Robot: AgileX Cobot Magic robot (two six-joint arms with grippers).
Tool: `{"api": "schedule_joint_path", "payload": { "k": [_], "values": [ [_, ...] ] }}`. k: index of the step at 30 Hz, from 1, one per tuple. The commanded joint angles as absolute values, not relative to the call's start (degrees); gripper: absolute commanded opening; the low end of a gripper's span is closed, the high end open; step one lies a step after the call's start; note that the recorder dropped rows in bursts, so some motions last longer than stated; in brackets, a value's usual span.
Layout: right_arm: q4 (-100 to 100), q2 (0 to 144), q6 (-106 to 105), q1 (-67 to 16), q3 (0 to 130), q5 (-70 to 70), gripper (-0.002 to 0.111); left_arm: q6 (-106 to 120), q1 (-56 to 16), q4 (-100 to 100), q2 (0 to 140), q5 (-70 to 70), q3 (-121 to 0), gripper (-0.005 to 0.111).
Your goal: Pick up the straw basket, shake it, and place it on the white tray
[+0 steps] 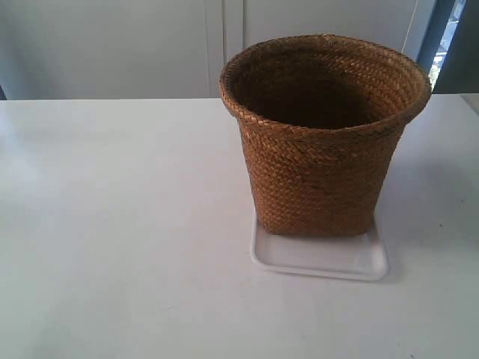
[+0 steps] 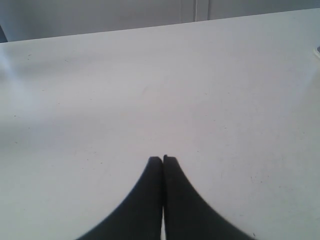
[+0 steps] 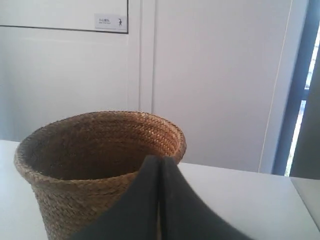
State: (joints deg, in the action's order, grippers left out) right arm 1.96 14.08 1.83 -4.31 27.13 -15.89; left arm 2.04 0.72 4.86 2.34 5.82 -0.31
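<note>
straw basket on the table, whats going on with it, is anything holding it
Nothing is holding the straw basket right now. It stands upright on the white tray, which lies on the table, so the set-down looks done. No arm shows in the exterior view. The left hand is shut and empty over bare table. The right hand is shut too, facing the basket and gripping nothing.

We seem to be in a plain office or lab room: behind the bare white table [image 1: 112, 224] stand white wall panels [image 3: 210, 75] with a small printed label [image 3: 110, 21], and beside them a dark-framed window [image 3: 300, 100].
</note>
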Motion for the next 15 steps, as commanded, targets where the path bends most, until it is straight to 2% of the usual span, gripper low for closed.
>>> {"api": "schedule_joint_path", "payload": {
  "k": [1,5,15],
  "values": [
    [2.58,14.39,0.41,-4.06,10.48,9.24,0.000,1.63,0.84,4.83,2.04,5.61,0.00,0.000],
    [2.58,12.42,-1.92,-4.06,0.13,11.31,0.000,1.63,0.84,4.83,2.04,5.61,0.00,0.000],
    [2.30,5.14,-2.05,-4.06,0.00,-2.12,0.000,1.63,0.84,4.83,2.04,5.61,0.00,0.000]
  ]
}}
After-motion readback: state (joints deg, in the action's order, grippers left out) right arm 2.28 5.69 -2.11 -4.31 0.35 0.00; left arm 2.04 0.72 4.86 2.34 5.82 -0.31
